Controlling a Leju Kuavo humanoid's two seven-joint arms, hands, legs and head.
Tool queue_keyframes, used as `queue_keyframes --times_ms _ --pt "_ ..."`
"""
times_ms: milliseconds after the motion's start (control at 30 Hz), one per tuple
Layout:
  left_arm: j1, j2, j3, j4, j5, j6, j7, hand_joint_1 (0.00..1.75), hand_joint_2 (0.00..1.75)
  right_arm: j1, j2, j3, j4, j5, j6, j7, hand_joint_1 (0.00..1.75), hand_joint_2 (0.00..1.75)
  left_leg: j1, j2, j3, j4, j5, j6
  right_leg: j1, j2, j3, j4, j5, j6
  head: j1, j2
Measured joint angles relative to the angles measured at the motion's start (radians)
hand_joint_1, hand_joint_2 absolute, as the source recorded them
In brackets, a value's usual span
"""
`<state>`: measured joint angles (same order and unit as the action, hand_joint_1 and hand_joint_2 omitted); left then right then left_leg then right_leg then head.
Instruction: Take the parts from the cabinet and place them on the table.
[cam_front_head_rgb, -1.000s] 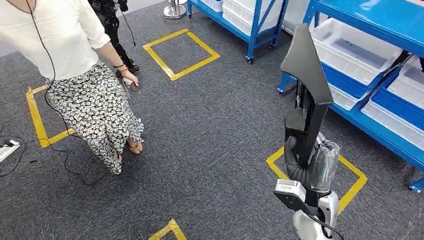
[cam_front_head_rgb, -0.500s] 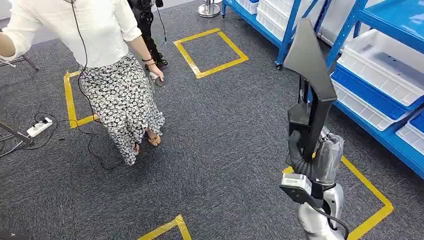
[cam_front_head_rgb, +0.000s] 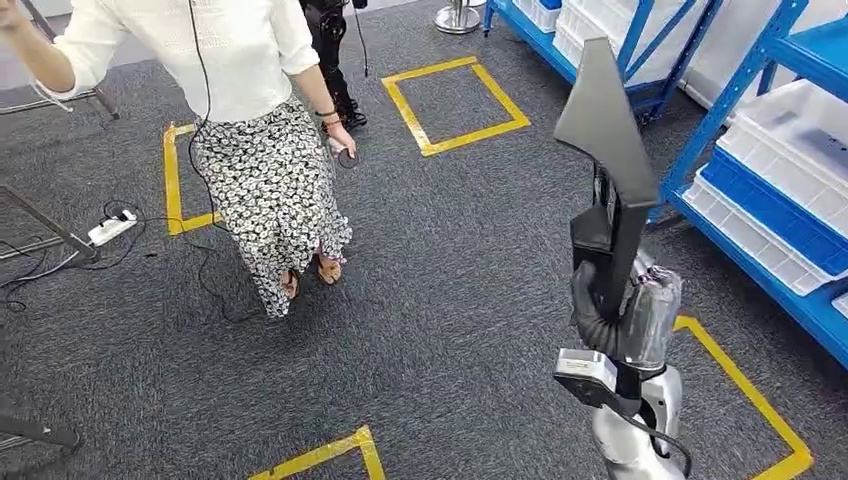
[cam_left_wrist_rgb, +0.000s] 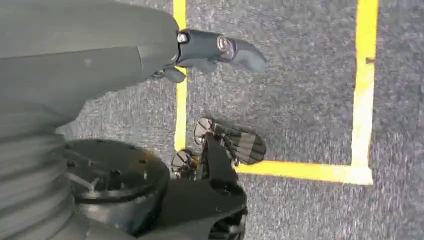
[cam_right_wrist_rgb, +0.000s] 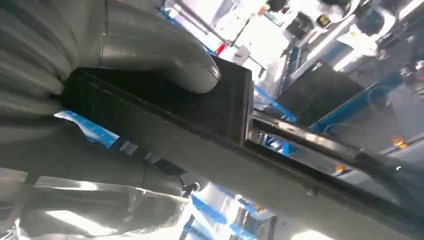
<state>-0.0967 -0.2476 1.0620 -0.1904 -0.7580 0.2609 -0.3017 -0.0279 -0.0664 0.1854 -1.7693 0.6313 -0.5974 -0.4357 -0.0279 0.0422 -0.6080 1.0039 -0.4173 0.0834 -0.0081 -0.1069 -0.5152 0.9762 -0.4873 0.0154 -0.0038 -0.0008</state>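
My right hand grips a long dark part with a pointed, arrow-like top and holds it upright in front of me, on the right of the head view. In the right wrist view the thick grey thumb presses on the part's flat black bar. My left hand hangs over the grey carpet with nothing in it, its dark fingers extended above a yellow tape line.
A person in a white top and flowered skirt stands ahead on the left. Blue shelving with white bins runs along the right. Yellow tape squares mark the carpet. A power strip and cables lie at far left.
The whole picture has shifted right, so the camera has turned left. The person has stepped slightly. The part stays upright in my right hand.
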Motion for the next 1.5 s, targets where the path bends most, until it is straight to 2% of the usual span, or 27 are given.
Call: queue_keyframes --times_ms 33,100,200,267,333,367,433,533,600,633,700,733,767,833,867,900,1000,1033,1067,1133,1200,1233,1300,1367,1400,1433,1500 --pt "0.001 -0.001 0.0 0.0 0.003 0.002 0.0 0.0 1.75 0.001 0.0 0.0 -0.001 0.0 -0.001 -0.001 1.75 1.75 0.023 -0.013 0.033 -0.046 0.021 0.002 0.006 0.017 -0.003 0.004 -0.008 0.0 0.006 0.0" --pt "-0.005 -0.002 0.0 0.0 0.006 0.005 0.002 0.0 1.75 -0.001 -0.002 0.002 -0.001 -0.006 -0.006 -0.01 1.75 1.75 0.02 -0.032 0.044 -0.066 0.035 0.01 -0.002 0.088 -0.047 0.107 -0.056 -0.009 0.007 0.0" --pt "-0.007 -0.005 0.0 0.001 0.005 0.011 0.008 0.0 1.75 0.01 -0.008 0.002 0.003 -0.014 -0.008 -0.011 1.75 1.75 0.021 -0.074 0.039 -0.064 0.035 0.005 -0.017 0.104 -0.157 0.3 -0.115 0.003 0.012 0.0" --pt "-0.004 -0.006 0.0 0.001 0.005 0.012 0.01 0.0 1.75 0.013 -0.008 0.002 0.004 -0.015 -0.009 -0.011 1.75 1.75 0.028 -0.101 0.039 -0.059 0.032 -0.009 -0.031 0.104 -0.137 0.233 -0.067 0.033 0.013 0.0" --pt "-0.004 -0.007 0.0 0.001 0.005 0.013 0.011 0.0 1.75 0.012 -0.009 0.002 0.004 -0.016 -0.009 -0.011 1.75 1.75 0.039 -0.125 0.033 -0.033 0.019 -0.034 -0.051 0.119 -0.049 0.046 0.016 0.069 0.014 0.0" --pt "-0.004 -0.006 0.0 0.001 0.005 0.015 0.011 0.0 1.75 0.012 -0.008 0.003 0.007 -0.015 -0.009 -0.012 1.75 1.75 0.037 -0.134 0.022 -0.015 0.009 -0.049 -0.049 0.147 -0.043 0.034 0.008 0.068 0.018 0.0" --pt "-0.004 -0.008 0.0 0.001 0.0 0.016 0.011 0.0 1.75 0.012 -0.008 0.006 0.009 0.008 -0.01 -0.006 1.75 1.75 0.035 -0.141 0.003 0.004 0.002 -0.062 -0.042 0.138 -0.043 0.035 0.011 0.038 0.022 0.0" --pt "0.004 -0.008 -0.001 0.001 -0.022 0.02 -0.005 0.0 1.75 -0.003 -0.009 0.006 0.019 0.071 -0.004 0.035 1.75 1.75 0.05 -0.145 -0.001 0.014 -0.003 -0.071 -0.045 0.122 -0.043 0.037 0.014 0.02 0.018 0.0" --pt "-0.001 -0.008 0.015 0.001 0.042 0.065 -0.062 0.0 1.75 -0.004 -0.013 0.005 0.019 0.111 -0.007 0.055 1.75 1.75 0.048 -0.069 -0.046 0.113 -0.061 -0.077 -0.033 0.111 -0.039 0.037 0.012 0.008 0.007 0.0" --pt "-0.004 -0.008 0.023 0.001 0.049 0.09 -0.074 0.0 1.75 0.0 -0.016 0.004 0.018 0.121 -0.009 0.06 1.75 1.75 0.048 -0.052 -0.085 0.191 -0.098 -0.077 -0.029 0.101 -0.039 0.037 0.01 0.005 0.007 0.0" --pt "-0.003 -0.008 0.025 0.001 0.016 0.12 -0.058 0.0 1.75 0.009 -0.025 0.0 0.018 0.134 -0.009 0.064 1.75 1.75 0.048 -0.044 -0.158 0.327 -0.142 -0.075 -0.018 0.081 -0.039 0.037 0.006 0.0 0.007 0.0" --pt "0.002 0.013 0.025 0.001 0.001 0.11 -0.046 0.0 1.75 0.013 -0.028 -0.003 0.018 0.141 -0.01 0.066 1.75 1.75 0.047 -0.044 -0.167 0.336 -0.133 -0.071 -0.013 0.071 -0.038 0.037 0.004 -0.003 0.007 0.0" --pt "0.006 0.021 0.024 0.001 -0.005 0.09 -0.041 0.0 1.75 0.014 -0.029 -0.003 0.018 0.147 -0.012 0.068 1.75 1.75 0.047 -0.043 -0.152 0.3 -0.106 -0.064 -0.009 0.065 -0.037 0.037 0.002 -0.005 0.007 0.0" --pt "0.011 0.079 0.026 -0.001 0.018 0.008 -0.033 0.0 1.75 0.026 -0.034 -0.005 0.01 0.16 -0.026 0.075 1.75 1.75 0.036 -0.025 -0.059 0.124 -0.02 -0.039 -0.001 0.049 -0.028 0.036 -0.003 -0.012 0.006 0.0" --pt "0.011 0.116 0.03 -0.005 0.035 -0.042 -0.029 0.0 1.75 0.039 -0.037 -0.006 0.003 0.165 -0.035 0.079 1.75 1.75 0.024 0.01 -0.018 0.047 -0.005 -0.024 0.002 0.04 -0.024 0.035 -0.006 -0.016 0.008 0.0" --pt "0.01 0.157 0.034 -0.011 0.049 -0.076 -0.022 0.0 1.75 0.053 -0.04 -0.012 -0.008 0.169 -0.043 0.081 1.75 1.75 0.019 0.035 -0.017 0.049 -0.015 -0.019 0.008 0.031 -0.022 0.031 -0.007 -0.015 0.011 0.0" --pt "0.013 0.237 0.047 -0.023 0.058 -0.139 -0.009 0.0 1.75 0.108 -0.049 -0.028 -0.042 0.179 -0.049 0.086 1.75 1.75 0.005 0.007 -0.013 0.03 -0.011 -0.014 0.0 0.002 -0.014 0.019 -0.01 -0.007 0.006 0.0" --pt "0.014 0.269 0.05 -0.032 0.056 -0.142 -0.009 0.0 1.75 0.125 -0.051 -0.031 -0.059 0.184 -0.049 0.087 1.75 1.75 0.005 -0.006 0.012 -0.006 -0.001 -0.002 0.008 -0.005 0.001 0.001 -0.008 -0.003 0.005 0.0" --pt "0.019 0.275 0.05 -0.033 0.048 -0.141 -0.01 0.0 1.75 0.133 -0.058 -0.037 -0.069 0.187 -0.048 0.087 1.75 1.75 0.016 -0.015 0.038 -0.04 0.017 -0.01 0.005 0.034 -0.004 0.019 -0.016 -0.004 0.01 0.0" --pt "0.009 0.287 0.05 -0.038 0.028 -0.129 -0.022 0.0 1.75 0.156 -0.061 -0.045 -0.094 0.197 -0.039 0.087 1.75 1.75 0.018 -0.036 0.045 -0.056 0.028 0.005 -0.002 0.096 -0.067 0.151 -0.075 -0.017 0.009 0.0" --pt "0.006 0.294 0.048 -0.039 0.009 -0.119 -0.034 0.0 1.75 0.175 -0.066 -0.056 -0.107 0.207 -0.027 0.087 1.75 1.75 0.019 -0.063 0.044 -0.056 0.027 0.003 -0.01 0.105 -0.151 0.296 -0.124 -0.014 0.011 0.0" --pt "0.006 0.295 0.047 -0.039 0.009 -0.117 -0.041 0.0 1.75 0.183 -0.066 -0.057 -0.111 0.209 -0.024 0.087 1.75 1.75 0.02 -0.076 0.043 -0.055 0.026 0.0 -0.014 0.105 -0.172 0.323 -0.124 -0.005 0.011 0.0" --pt "0.009 0.295 0.047 -0.039 0.017 -0.115 -0.048 0.0 1.75 0.195 -0.066 -0.061 -0.126 0.217 -0.018 0.087 1.75 1.75 0.026 -0.101 0.043 -0.05 0.023 -0.015 -0.025 0.106 -0.141 0.23 -0.066 0.024 0.01 0.0" --pt "0.008 0.3 0.047 -0.04 0.02 -0.113 -0.053 0.0 1.75 0.196 -0.066 -0.062 -0.138 0.219 -0.015 0.087 1.75 1.75 0.034 -0.124 0.035 -0.023 0.008 -0.038 -0.041 0.134 -0.051 0.042 0.012 0.055 0.013 0.0" --pt "0.009 0.306 0.048 -0.04 0.02 -0.113 -0.053 0.0 1.75 0.196 -0.066 -0.062 -0.139 0.22 -0.014 0.087 1.75 1.75 0.029 -0.133 0.024 -0.003 -0.003 -0.052 -0.036 0.153 -0.052 0.034 0.009 0.047 0.019 0.0" --pt "0.009 0.307 0.048 -0.04 0.018 -0.111 -0.053 0.0 1.75 0.201 -0.066 -0.062 -0.145 0.221 -0.011 0.087 1.75 1.75 0.029 -0.135 0.018 0.009 -0.011 -0.057 -0.036 0.139 -0.047 0.031 0.012 0.03 0.023 0.0" --pt "0.014 0.309 0.047 -0.04 0.001 -0.105 -0.039 0.0 1.75 0.209 -0.066 -0.064 -0.151 0.218 -0.01 0.085 1.75 1.75 0.035 -0.143 0.012 0.006 -0.007 -0.06 -0.027 0.128 -0.048 0.037 0.013 0.012 0.018 0.0"
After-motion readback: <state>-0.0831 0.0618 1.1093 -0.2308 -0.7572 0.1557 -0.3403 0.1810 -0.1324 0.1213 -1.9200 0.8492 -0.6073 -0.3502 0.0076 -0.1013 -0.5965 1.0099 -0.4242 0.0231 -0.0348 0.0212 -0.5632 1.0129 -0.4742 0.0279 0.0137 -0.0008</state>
